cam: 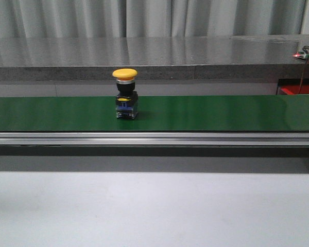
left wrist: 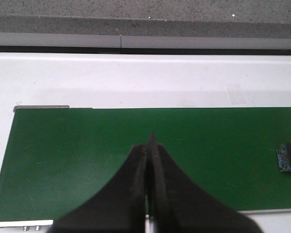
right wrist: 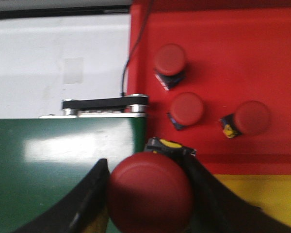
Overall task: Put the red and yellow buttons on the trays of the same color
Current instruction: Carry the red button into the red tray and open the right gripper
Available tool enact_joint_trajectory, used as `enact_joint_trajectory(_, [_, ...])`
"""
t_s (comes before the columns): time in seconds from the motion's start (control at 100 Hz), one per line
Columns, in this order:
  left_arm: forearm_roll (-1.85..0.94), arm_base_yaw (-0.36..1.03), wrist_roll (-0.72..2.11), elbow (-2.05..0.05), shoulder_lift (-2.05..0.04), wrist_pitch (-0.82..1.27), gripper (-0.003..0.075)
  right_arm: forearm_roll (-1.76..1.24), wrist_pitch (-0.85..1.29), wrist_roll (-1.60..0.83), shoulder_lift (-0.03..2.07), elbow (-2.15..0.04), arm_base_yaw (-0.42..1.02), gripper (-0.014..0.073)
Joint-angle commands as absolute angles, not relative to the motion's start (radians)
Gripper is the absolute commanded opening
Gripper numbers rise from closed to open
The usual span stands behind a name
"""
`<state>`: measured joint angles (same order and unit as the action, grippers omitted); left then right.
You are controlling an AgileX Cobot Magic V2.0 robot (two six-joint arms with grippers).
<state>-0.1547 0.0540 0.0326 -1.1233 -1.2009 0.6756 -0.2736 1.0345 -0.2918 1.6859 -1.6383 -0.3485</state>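
With the right tool (right wrist: 148,194) clenched on a red button (right wrist: 149,193) at the belt's end, carry it fully over the red tray (right wrist: 262,53) — clear of the three red buttons there, short of the yellow tray (right wrist: 266,194) — before letting go, while the left tool (left wrist: 149,184) waits pinched empty.

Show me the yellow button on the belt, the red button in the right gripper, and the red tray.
yellow button (cam: 124,73), front view, on its yellow cap.
red button (right wrist: 149,193), right wrist view, middle of its red cap.
red tray (right wrist: 262,53), right wrist view, bare floor.
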Motion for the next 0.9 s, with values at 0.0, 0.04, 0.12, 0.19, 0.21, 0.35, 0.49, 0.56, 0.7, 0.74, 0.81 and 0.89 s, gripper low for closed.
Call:
enact_joint_trajectory(0.0, [-0.161, 0.061, 0.034, -1.159, -1.173, 0.604, -0.002, -0.274, 1.005, -0.291, 1.669, -1.685, -0.401, 0.0146])
enact_joint_trajectory(0.04, [-0.161, 0.061, 0.034, -1.159, -1.173, 0.602, -0.002, -0.271, 0.99, -0.291, 1.678, -1.685, -0.426, 0.0146])
enact_joint_trajectory(0.12, [-0.161, 0.061, 0.034, -1.159, -1.173, 0.6, -0.002, -0.271, 0.958, -0.291, 1.701, -1.685, -0.471, 0.0146])
enact_joint_trajectory(0.19, [-0.16, 0.061, 0.034, -1.159, -1.173, 0.6, -0.002, -0.269, 0.943, -0.291, 1.726, -1.685, -0.512, 0.0146])
enact_joint_trajectory(0.21, [-0.16, 0.061, 0.034, -1.159, -1.173, 0.6, -0.0019, -0.269, 0.941, -0.291, 1.734, -1.685, -0.524, 0.0146])
enact_joint_trajectory(0.35, [-0.16, 0.061, 0.034, -1.159, -1.173, 0.601, -0.002, -0.27, 0.908, -0.291, 1.784, -1.685, -0.583, 0.0146])
enact_joint_trajectory(0.49, [-0.16, 0.061, 0.034, -1.159, -1.173, 0.598, -0.0019, -0.271, 0.847, -0.291, 1.834, -1.685, -0.604, 0.0146])
enact_joint_trajectory(0.56, [-0.16, 0.061, 0.034, -1.159, -1.173, 0.597, -0.002, -0.271, 0.811, -0.291, 1.863, -1.685, -0.604, 0.0146])
enact_joint_trajectory(0.7, [-0.16, 0.061, 0.034, -1.159, -1.173, 0.597, -0.0019, -0.28, 0.75, -0.291, 1.924, -1.685, -0.603, 0.0146])
enact_joint_trajectory(0.74, [-0.16, 0.061, 0.034, -1.159, -1.173, 0.597, -0.0019, -0.289, 0.732, -0.291, 1.941, -1.685, -0.603, 0.0146])
enact_joint_trajectory(0.81, [-0.16, 0.061, 0.034, -1.159, -1.173, 0.595, -0.0019, -0.301, 0.705, -0.291, 1.967, -1.685, -0.603, 0.0146])
enact_joint_trajectory(0.89, [-0.16, 0.061, 0.034, -1.159, -1.173, 0.593, -0.002, -0.305, 0.682, -0.291, 1.993, -1.685, -0.603, 0.0146])
